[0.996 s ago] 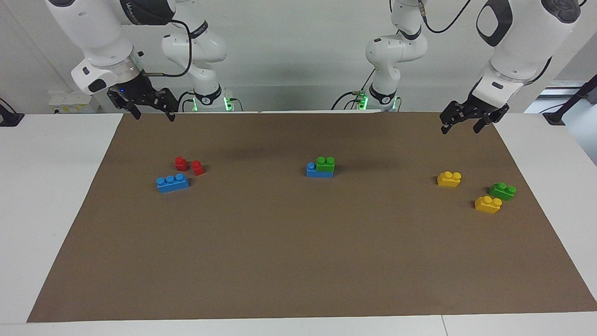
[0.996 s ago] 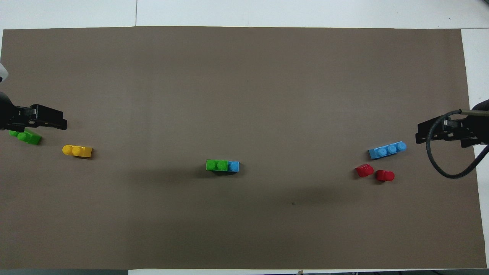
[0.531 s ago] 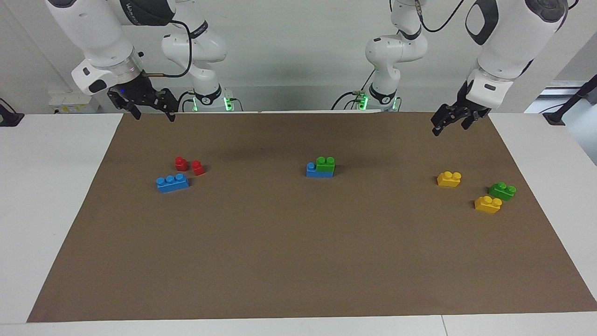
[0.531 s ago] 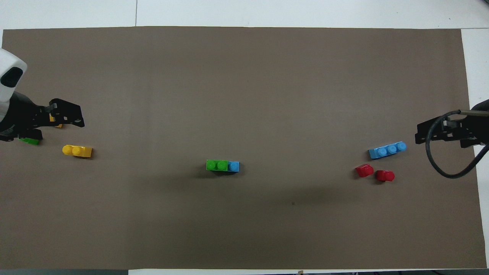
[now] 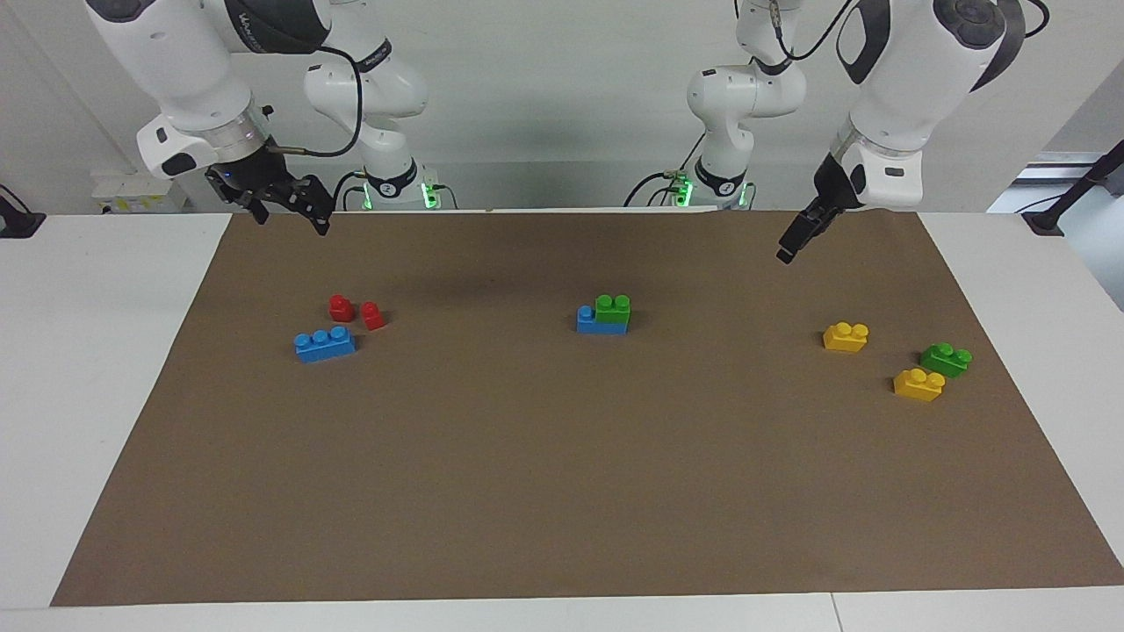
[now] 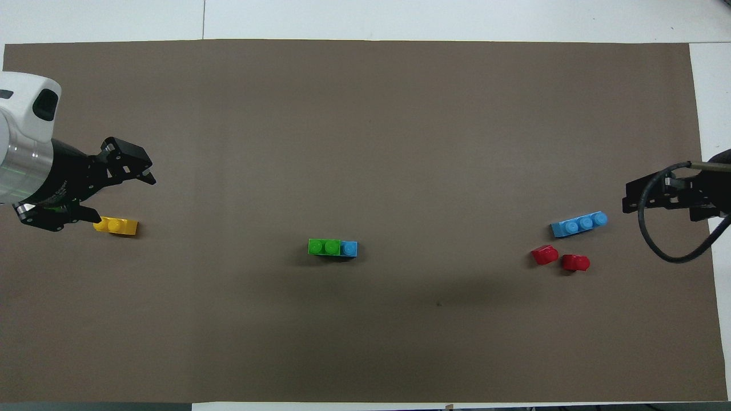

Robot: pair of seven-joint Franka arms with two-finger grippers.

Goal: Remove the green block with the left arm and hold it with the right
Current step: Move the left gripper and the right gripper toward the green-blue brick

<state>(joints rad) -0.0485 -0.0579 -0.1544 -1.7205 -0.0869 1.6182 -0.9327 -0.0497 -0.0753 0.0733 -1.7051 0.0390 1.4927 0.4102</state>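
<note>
Table: white, carrying a brown mat across most of its top.
Mid-mat: blue brick, the green block stacked on it.
Right arm's end: blue three-stud brick; two red pieces just beside it, nearer the robots.
Left arm's end: yellow brick; well apart from it, a second yellow brick with a loose green brick just beside it.

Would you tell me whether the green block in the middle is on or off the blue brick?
On: the green block sits stacked atop the blue brick, one blue stud uncovered.
</note>
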